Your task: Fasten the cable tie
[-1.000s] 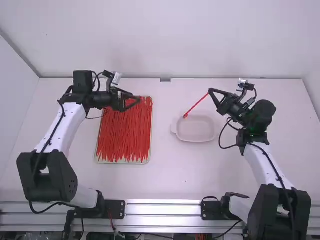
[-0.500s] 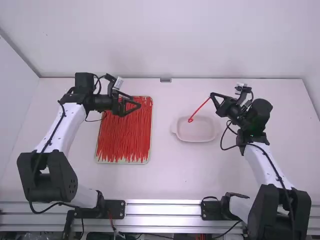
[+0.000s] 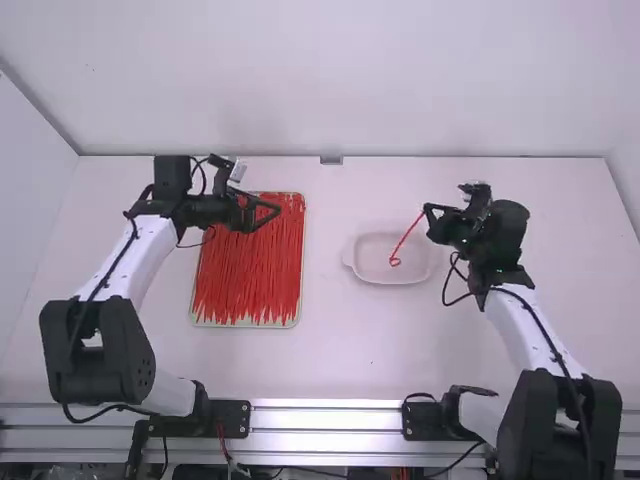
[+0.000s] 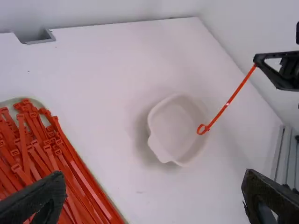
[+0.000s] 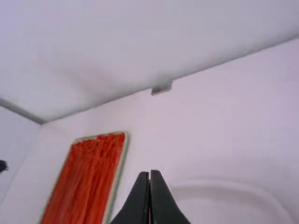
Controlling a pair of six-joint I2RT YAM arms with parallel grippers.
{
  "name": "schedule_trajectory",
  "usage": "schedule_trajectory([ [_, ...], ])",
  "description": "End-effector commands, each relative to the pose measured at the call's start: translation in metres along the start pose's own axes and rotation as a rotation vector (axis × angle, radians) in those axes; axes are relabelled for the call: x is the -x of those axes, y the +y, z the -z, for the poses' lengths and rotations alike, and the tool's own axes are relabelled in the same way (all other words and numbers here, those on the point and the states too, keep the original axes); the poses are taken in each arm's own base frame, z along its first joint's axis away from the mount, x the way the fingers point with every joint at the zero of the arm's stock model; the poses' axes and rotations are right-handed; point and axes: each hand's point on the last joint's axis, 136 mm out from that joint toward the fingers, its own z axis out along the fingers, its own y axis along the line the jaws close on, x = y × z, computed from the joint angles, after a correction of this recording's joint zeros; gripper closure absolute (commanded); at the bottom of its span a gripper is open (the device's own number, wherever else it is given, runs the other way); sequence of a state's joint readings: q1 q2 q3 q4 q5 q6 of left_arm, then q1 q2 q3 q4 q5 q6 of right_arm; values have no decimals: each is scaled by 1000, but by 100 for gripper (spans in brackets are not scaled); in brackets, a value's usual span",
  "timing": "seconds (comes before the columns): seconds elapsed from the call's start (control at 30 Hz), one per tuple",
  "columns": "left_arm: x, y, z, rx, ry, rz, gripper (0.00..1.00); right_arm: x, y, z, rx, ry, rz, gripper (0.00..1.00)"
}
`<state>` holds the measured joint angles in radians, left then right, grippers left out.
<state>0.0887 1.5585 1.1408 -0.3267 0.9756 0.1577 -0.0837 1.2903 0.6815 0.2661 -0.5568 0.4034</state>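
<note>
The left gripper [image 3: 258, 211] hovers over the far end of the tray [image 3: 245, 324] of loose red ties [image 3: 250, 265], its jaws wide apart and holding nothing. To the right sits the white bowl [image 3: 352, 262], and above it hangs the red cable tie [image 3: 405, 238], slanting from the right gripper [image 3: 431, 216] down to a small loop [image 4: 202, 129] just over the bowl's inside; the right jaws are clamped on the tie's tail end. The tie looks light, thin and springy, with slick nylon sides, so I judge that a firm pinch on the flat tail, well away from the loop, suits it best. The left wrist view makes that closed loop plain where the high view gives a mere hook, and the right wrist view gives its own fingers [image 5: 159, 200] pressed flat together
</note>
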Motion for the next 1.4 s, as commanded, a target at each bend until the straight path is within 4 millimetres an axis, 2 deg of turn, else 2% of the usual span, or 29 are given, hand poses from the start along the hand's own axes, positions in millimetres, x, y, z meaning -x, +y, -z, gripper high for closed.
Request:
schedule_trajectory([
  [0.0,-4,-2,-2,-15,6,19,1,6,-6,-5,-112,-28,81,100],
  [0.33,-6,-2,-2,-14,8,24,1,-17,-13,-23,-305,-6,141,100],
  [0.4,-6,-2,-2,-15,10,24,1,-21,-16,-27,-328,-3,147,95],
  [0.5,-6,-2,-2,-14,10,23,1,-23,-16,-35,-319,-2,151,80],
  [0.53,-6,-2,-2,-14,9,25,1,-24,-17,-37,-316,-1,150,72],
  [0.6,-6,0,-1,-9,6,26,1,-25,-19,-38,-320,-1,138,45],
  [0.63,-6,0,-1,-9,6,27,1,-25,-19,-38,-320,-1,139,43],
  [0.67,-6,1,0,-4,7,27,1,-25,-20,-38,-321,3,148,25],
  [0.7,-6,2,-1,4,8,26,1,-26,-20,-38,-322,5,149,1],
  [1.07,0,11,1,58,-3,2,1,-21,-12,-29,-312,-4,153,2],
  [1.23,14,8,16,93,-31,-17,1,-14,-1,-7,-318,-7,204,2],
  [1.37,21,19,28,236,-34,-44,1,-9,9,11,-317,-18,233,2],
])
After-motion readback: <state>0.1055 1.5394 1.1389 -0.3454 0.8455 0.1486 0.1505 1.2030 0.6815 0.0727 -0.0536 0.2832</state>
